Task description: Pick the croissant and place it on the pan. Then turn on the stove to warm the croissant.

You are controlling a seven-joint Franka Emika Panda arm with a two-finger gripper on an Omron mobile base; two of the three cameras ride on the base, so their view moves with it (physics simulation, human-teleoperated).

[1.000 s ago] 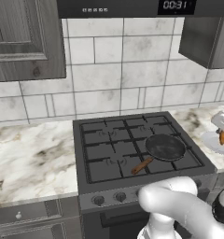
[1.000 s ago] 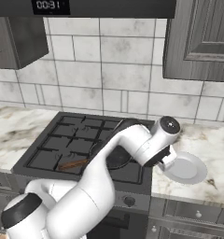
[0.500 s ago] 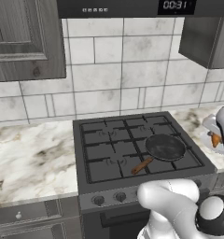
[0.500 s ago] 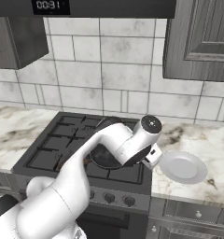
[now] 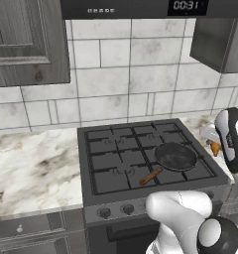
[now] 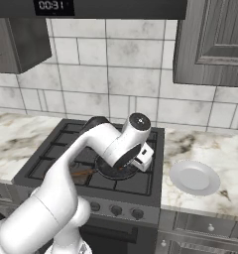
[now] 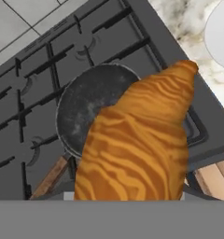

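The gripper (image 6: pixel 125 168) was closed on the croissant (image 7: pixel 142 144), which filled the foreground of the hand view between the jaws, the pastry clear of any surface. In the left base view a sliver of the orange pastry (image 5: pixel 215 148) showed beside the hand at the stove's right edge.

Over the preceding second the arm had swung from above the white plate (image 6: pixel 194 177) on the right counter to a position over the stove (image 5: pixel 141 158). The plate now lay bare and the croissant had travelled with the hand.

The pan (image 7: pixel 93 105) sat on the front right burner, its wooden handle (image 5: pixel 150 175) pointing toward the front of the stove. In the hand view the pan lay just beyond the croissant, and in the right base view the hand hung at the pan's (image 6: pixel 106 171) right rim.

Judgement: pick complete, transfer nearly done. Lowering and release onto the pan remained, then the knob (image 6: pixel 115 210) step. The burners appeared unlit.
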